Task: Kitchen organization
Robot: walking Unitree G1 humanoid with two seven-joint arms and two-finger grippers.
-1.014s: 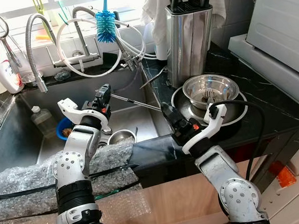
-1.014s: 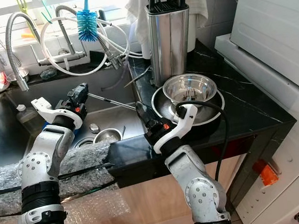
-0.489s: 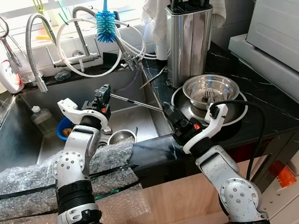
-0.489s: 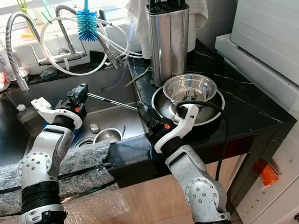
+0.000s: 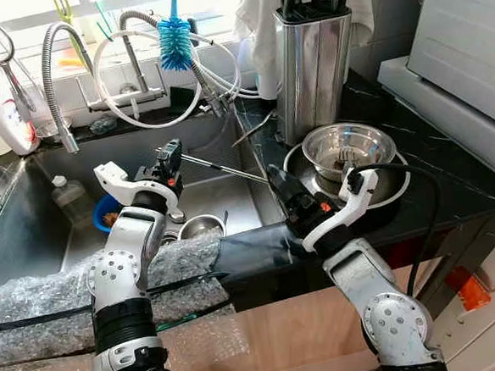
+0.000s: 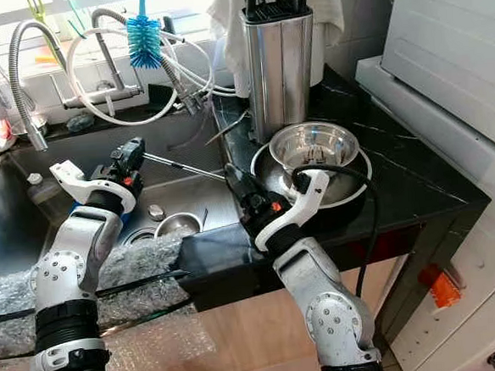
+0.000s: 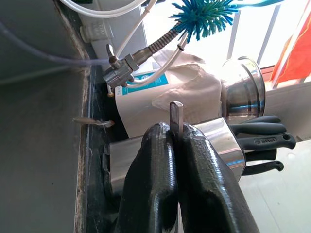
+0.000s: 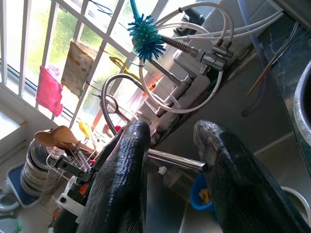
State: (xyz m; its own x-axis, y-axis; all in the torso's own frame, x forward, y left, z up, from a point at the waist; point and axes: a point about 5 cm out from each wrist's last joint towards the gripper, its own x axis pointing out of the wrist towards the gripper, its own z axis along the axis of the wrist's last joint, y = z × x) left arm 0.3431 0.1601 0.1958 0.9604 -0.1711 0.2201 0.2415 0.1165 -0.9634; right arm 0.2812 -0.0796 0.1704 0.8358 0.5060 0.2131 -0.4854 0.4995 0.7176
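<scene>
Stainless steel is the material of the item in hand: a long, thin metal rod [image 5: 225,167], apparently a utensil handle, spans the air above the steel sink [image 5: 29,226] from one arm to the other. The left gripper [image 5: 171,154] is clenched on its flat end, which protrudes between the black fingers [image 7: 155,165] in the left wrist view. The right gripper [image 5: 279,182] sits at the sink's counter-side edge with its fingers [image 8: 126,160] spread; the rod's other end lies in the gap, close to one finger, and contact cannot be confirmed.

Nearby stand a tall steel knife block [image 5: 311,66] and a steel bowl nested in a round shallow pan [image 5: 347,149] on the black marble counter [image 5: 451,180]. A small steel cup [image 5: 201,228] and a blue tub [image 5: 107,214] lie in the sink below.

Judged stage: the rod held by the left gripper alone, the right one open and still.

Risks noted:
- If the left releases, the rod would likely drop into the sink onto the cup.
- A closure near the very tip gives poor purchase; the rod may pivot or slip.
- Swinging the rod toward the counter could strike the pan or knife block.
</scene>
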